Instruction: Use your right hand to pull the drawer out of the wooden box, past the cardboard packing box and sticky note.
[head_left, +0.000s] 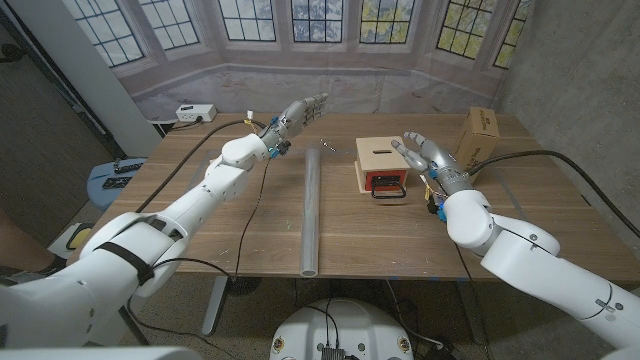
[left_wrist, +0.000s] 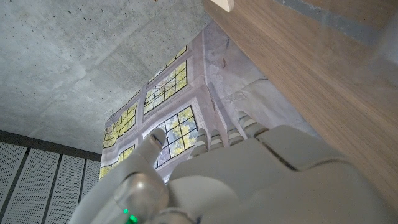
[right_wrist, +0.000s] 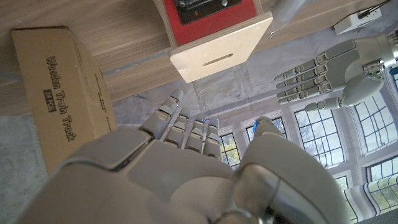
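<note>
The light wooden box (head_left: 381, 153) stands right of the table's middle, its red drawer front (head_left: 386, 180) and black handle (head_left: 390, 192) facing me. The drawer looks pushed in. My right hand (head_left: 426, 156) hovers open just right of the box, fingers spread and pointing away, touching nothing. The cardboard packing box (head_left: 478, 134) stands upright behind and to the right of that hand. In the right wrist view, the right hand (right_wrist: 186, 171) reaches toward the wooden box (right_wrist: 221, 53), with the cardboard packing box (right_wrist: 59, 93) off to the left. My left hand (head_left: 301, 112) is raised open over the far middle.
A long grey metal tube (head_left: 311, 210) lies front to back along the table's middle, left of the wooden box. A small thin object (head_left: 327, 146) lies near its far end. A white power strip (head_left: 195, 114) sits at the back left corner. Black cables cross the wooden table (head_left: 370, 235).
</note>
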